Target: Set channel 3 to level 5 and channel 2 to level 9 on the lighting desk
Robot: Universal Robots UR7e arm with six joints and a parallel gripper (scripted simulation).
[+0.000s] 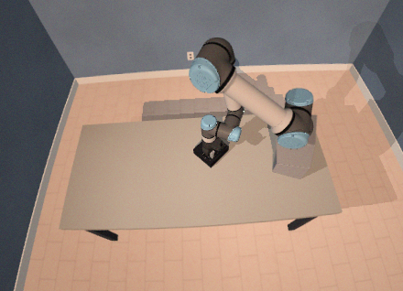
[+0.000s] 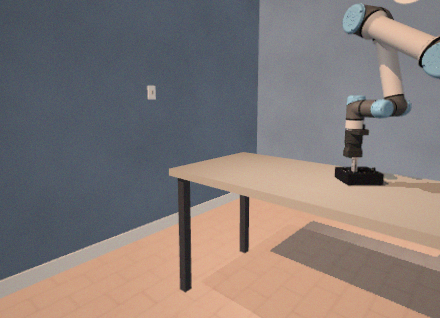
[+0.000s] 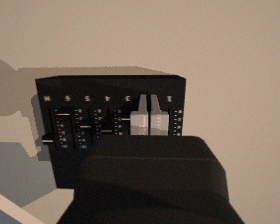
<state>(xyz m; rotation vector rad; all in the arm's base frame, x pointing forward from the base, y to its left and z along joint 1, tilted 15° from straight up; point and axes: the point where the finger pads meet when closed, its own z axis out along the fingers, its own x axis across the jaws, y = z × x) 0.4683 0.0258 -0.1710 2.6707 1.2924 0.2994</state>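
wrist view: lighting desk (image 3: 60,90) has a row of pale channel numerals along its top edge, seen upside down and blurred; "M", "6", "5", "4", "3" and "1" can just about be made out, "2" is hidden behind the gripper's fingers; scale marks beside the faders carry no readable figures; nothing else legible
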